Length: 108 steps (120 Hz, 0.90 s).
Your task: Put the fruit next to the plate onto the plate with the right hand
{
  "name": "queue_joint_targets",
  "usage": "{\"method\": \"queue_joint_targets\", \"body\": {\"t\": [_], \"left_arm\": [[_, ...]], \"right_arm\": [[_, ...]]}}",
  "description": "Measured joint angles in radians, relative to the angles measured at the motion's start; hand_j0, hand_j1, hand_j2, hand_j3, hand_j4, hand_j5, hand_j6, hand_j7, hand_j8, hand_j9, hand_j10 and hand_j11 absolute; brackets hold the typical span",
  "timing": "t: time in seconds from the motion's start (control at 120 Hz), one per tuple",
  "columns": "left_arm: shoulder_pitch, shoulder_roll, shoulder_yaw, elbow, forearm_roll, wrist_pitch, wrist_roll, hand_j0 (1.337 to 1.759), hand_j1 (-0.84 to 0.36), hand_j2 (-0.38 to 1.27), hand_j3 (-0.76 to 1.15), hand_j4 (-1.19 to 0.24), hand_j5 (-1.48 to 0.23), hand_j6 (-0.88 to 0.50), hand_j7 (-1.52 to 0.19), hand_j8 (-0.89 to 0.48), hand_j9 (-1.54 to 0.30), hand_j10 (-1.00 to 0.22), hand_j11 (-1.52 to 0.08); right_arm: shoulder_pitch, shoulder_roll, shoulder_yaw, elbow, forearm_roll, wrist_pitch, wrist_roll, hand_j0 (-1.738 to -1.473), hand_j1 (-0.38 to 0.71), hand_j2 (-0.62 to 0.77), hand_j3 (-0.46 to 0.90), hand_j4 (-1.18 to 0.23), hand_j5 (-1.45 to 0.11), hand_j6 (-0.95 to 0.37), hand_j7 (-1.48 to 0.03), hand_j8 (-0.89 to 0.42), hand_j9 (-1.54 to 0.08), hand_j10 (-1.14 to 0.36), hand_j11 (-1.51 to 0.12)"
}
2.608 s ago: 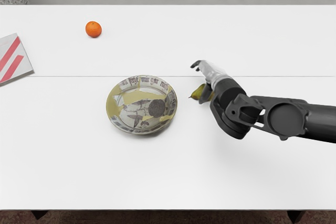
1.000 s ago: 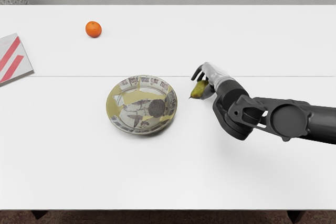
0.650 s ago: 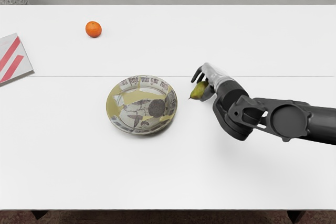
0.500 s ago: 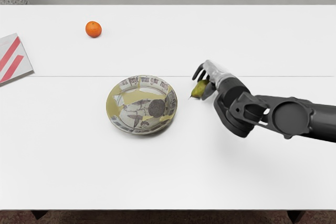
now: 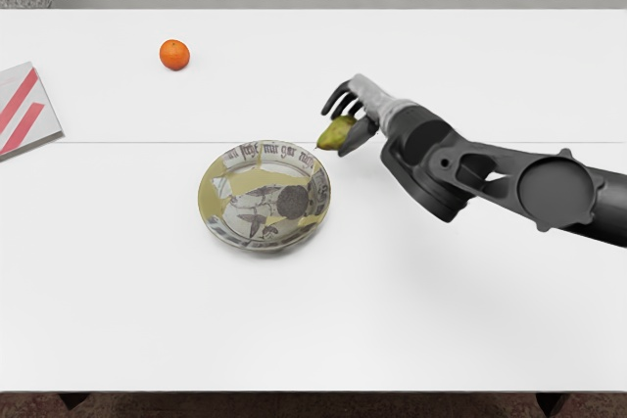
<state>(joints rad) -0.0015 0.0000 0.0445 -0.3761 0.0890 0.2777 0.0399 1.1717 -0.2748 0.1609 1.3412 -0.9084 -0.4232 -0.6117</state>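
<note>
A small yellow-green pear is held in my right hand, whose dark fingers curl around it. The hand and pear hang above the table, just past the upper right rim of the patterned plate. The right arm comes in from the right edge. The plate sits at the table's middle and carries no fruit. The left arm does not show.
An orange lies far back on the left. A red-and-white striped box sticks in at the left edge. The white table stretches wide in front of the plate.
The right hand closed on the pear beside the plate, then lifted it and carried it up and left toward the plate's rim.
</note>
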Motion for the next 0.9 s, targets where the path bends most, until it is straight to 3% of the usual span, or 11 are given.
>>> {"method": "queue_joint_targets", "body": {"t": [0.225,0.583,0.725,0.9], "left_arm": [[0.0,0.0,0.0,0.0,0.0,0.0,0.0,1.658,0.35,0.0,0.0,0.0,0.0,0.0,0.0,0.0,0.0,0.0,0.0],[0.0,0.0,0.0,0.0,0.0,0.0,0.0,1.658,0.35,0.0,0.0,0.0,0.0,0.0,0.0,0.0,0.0,0.0,0.0],[0.0,0.0,0.0,0.0,0.0,0.0,0.0,1.658,0.35,0.0,0.0,0.0,0.0,0.0,0.0,0.0,0.0,0.0,0.0],[0.0,0.0,0.0,0.0,0.0,0.0,0.0,1.658,0.35,0.0,0.0,0.0,0.0,0.0,0.0,0.0,0.0,0.0,0.0]], "right_arm": [[0.001,0.04,0.036,0.062,0.001,0.037,-0.001,-1.658,0.27,0.3,0.0,-0.63,-0.84,-0.54,-0.83,-0.44,-0.83,-0.59,-0.82],[-0.042,0.163,0.034,0.073,0.005,0.064,0.0,-1.658,0.31,0.41,0.0,-0.62,-0.86,-0.53,-0.83,-0.42,-0.85,-0.56,-0.85],[-0.056,0.176,0.032,0.071,0.001,0.066,0.001,-1.658,0.28,0.36,0.0,-0.61,-0.84,-0.56,-0.82,-0.44,-0.84,-0.57,-0.83],[-0.061,0.169,0.093,0.071,-0.002,0.079,0.001,-1.658,-0.07,0.15,0.0,-0.27,-0.37,-0.25,-0.36,-0.2,-0.37,-0.26,-0.37]]}}
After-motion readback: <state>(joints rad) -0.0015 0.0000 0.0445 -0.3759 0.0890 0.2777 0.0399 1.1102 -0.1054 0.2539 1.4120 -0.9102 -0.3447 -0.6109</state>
